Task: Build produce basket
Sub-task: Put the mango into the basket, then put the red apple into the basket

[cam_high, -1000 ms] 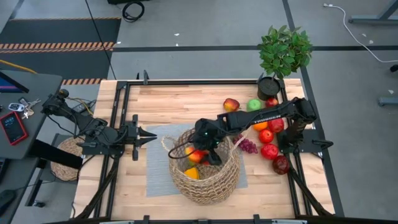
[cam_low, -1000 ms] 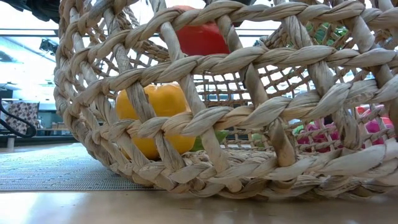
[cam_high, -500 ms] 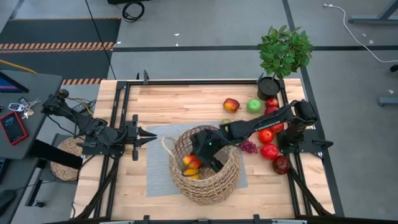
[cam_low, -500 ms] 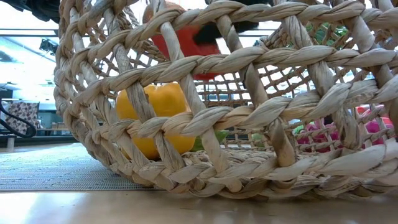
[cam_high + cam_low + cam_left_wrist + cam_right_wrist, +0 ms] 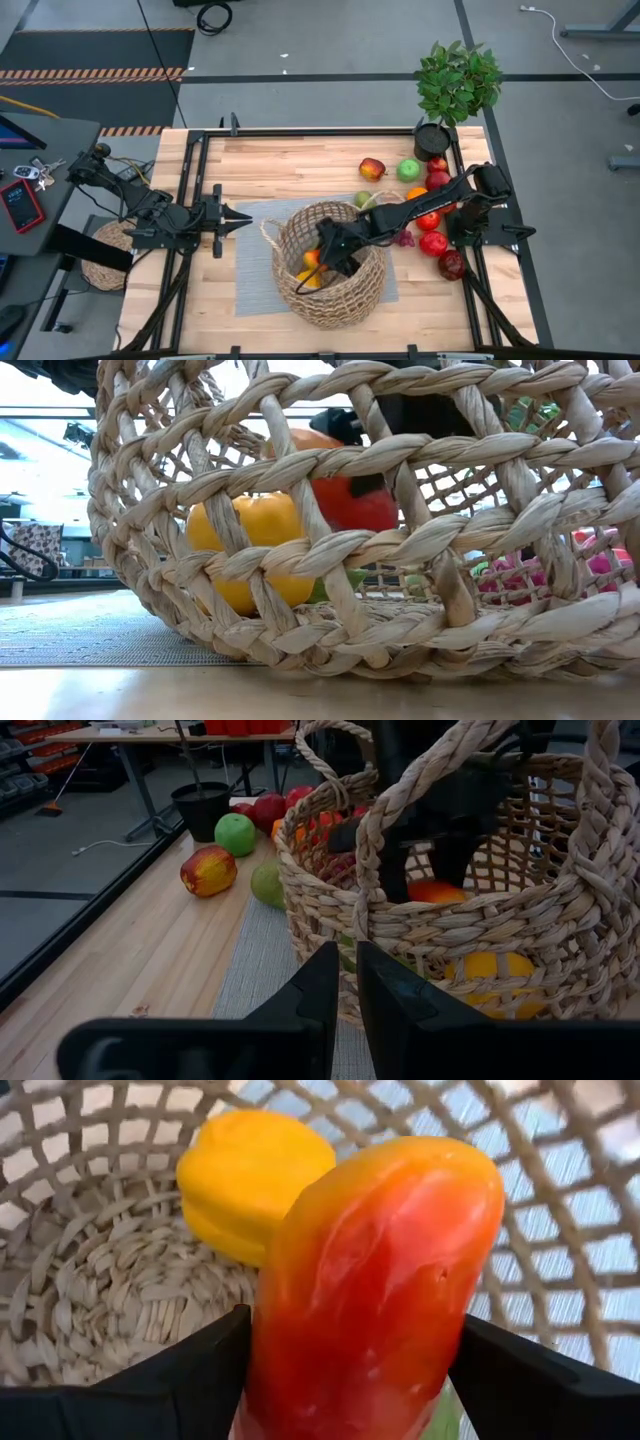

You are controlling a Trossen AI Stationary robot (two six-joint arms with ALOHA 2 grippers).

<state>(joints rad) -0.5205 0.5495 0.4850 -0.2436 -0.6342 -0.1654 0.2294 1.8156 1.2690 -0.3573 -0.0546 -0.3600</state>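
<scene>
Now right gripper (image 5: 322, 262) sits down inside the basket (image 5: 350, 290) on the counter (image 5: 280, 165), fingers (image 5: 190, 1380) clamped around a red-orange fruit (image 5: 375, 1280) beside a yellow piece (image 5: 255, 1175); left gripper (image 5: 240, 218) slightly open, empty, near the basket

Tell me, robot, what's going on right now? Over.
Right claw down inside basket, red-orange fruit between its fingers. Yellow fruit already in. Left claw slightly open, waiting beside basket. Nothing blocking.

Likely a lab or workshop: grey concrete floor (image 5: 330, 100) with striped hazard tape (image 5: 95, 73), loose cables (image 5: 585, 60), and a metal-railed wooden surface (image 5: 290, 165) carrying robot arms.
</scene>
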